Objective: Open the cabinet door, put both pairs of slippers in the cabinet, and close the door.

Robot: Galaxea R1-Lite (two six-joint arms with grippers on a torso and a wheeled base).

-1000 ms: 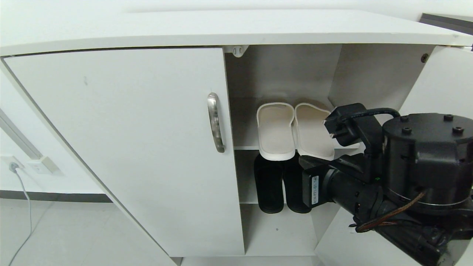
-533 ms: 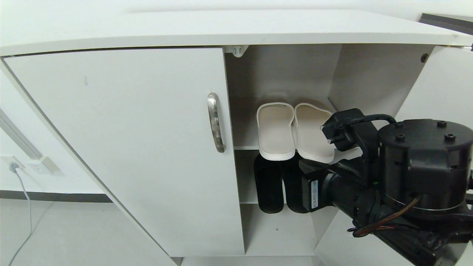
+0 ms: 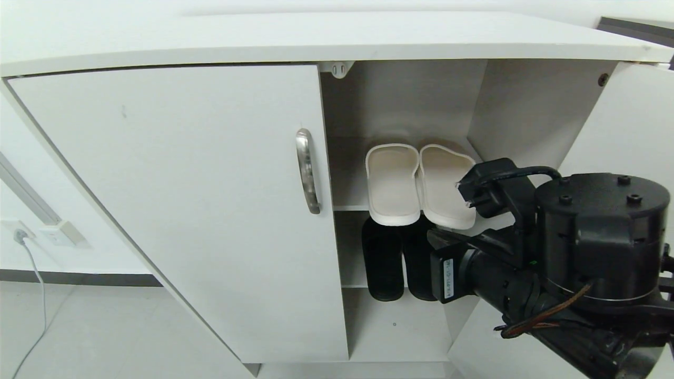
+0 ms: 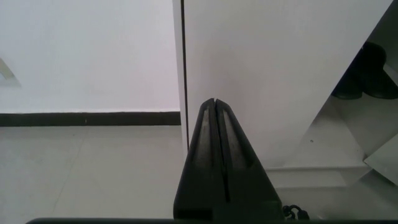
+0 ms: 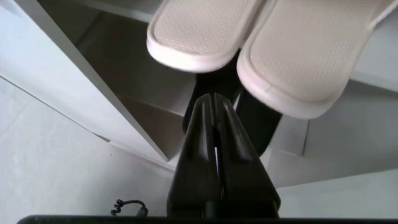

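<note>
The white cabinet (image 3: 316,37) has its right door (image 3: 624,126) swung open and its left door (image 3: 174,200) closed. A white pair of slippers (image 3: 418,184) lies on the upper shelf, heels overhanging the edge. Below it, a black pair (image 3: 384,263) rests on the lower shelf. My right arm (image 3: 526,273) hangs in front of the open compartment. My right gripper (image 5: 216,102) is shut and empty, just under the white slippers (image 5: 205,31) and in front of the black ones (image 5: 258,121). My left gripper (image 4: 214,104) is shut and empty, low before the closed door (image 4: 261,74).
A metal handle (image 3: 307,171) runs down the closed door's right edge. A wall socket with a cable (image 3: 21,237) sits at the left, above a dark baseboard (image 4: 87,118). Grey floor (image 3: 79,337) lies in front of the cabinet.
My right arm has sunk a little and drifted slightly left in front of the shelves. The head view has shifted slightly. The slippers and doors stay put.
</note>
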